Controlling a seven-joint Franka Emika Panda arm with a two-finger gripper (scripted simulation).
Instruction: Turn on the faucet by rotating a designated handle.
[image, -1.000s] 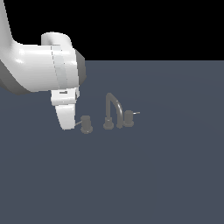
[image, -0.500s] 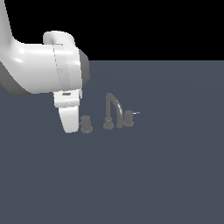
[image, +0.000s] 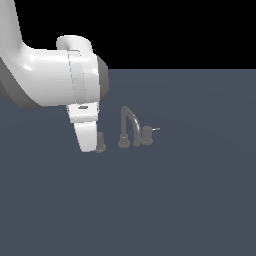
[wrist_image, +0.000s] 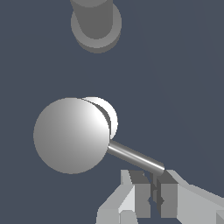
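Simulated scene: bare slate floor (image: 190, 200), black backdrop.

Table (image: 190, 200): flat, uniform slate blue-grey surface, matte, without texture, seams or markings. It fills the lower part of the exterior view and the whole backdrop of the wrist view. Beyond its straight far edge: plain black void (image: 175, 30). Lighting even and diffuse, shadows faint.

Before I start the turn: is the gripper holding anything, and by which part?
Nothing is clearly clamped. The gripper, fingers nearly shut, sits at the tip of the handle's lever; whether it pinches the tip cannot be told.
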